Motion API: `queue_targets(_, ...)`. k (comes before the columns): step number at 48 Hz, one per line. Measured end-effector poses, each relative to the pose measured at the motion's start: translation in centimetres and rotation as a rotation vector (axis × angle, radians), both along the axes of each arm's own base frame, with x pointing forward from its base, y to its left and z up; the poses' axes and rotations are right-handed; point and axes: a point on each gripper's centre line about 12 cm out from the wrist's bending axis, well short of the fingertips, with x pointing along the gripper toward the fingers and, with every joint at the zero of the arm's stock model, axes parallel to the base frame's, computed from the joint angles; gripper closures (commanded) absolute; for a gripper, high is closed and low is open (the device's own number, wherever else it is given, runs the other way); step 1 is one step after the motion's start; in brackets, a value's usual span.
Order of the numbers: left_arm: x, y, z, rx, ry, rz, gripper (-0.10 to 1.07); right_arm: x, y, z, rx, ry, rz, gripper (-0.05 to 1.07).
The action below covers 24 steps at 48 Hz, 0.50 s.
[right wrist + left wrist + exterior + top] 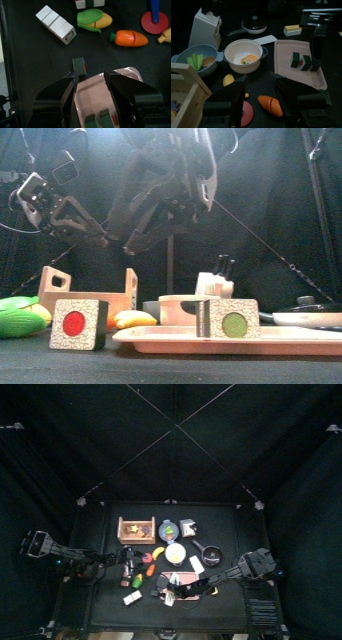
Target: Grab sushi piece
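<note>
Black right fingers (pixel 91 80) are spread wide, you've got a sushi piece (pixel 79 65) standing just off the pink tray (pixel 130 75) on the tabletop (pixel 27 60), beside one tip; contact unclear. Left fingers (pixel 261 95) also spread, holding nothing, over the carrot (pixel 271 105).

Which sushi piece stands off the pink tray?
The red-centred sushi piece, which stands on the table beside the pink tray. The green-centred pieces stand on the tray.
</note>
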Motion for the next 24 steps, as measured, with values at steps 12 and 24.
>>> queue_targets(12,0.0,0.2,0.0,0.0,-0.002,0.006,0.18,-3.9,-1.6,0.4,-0.015,0.051,-0.043,0.21)
queue_targets(24,0.0,0.2,0.0,0.0,0.002,0.008,0.18,-6.9,-2.7,-1.9,-0.049,0.131,-0.048,0.21)
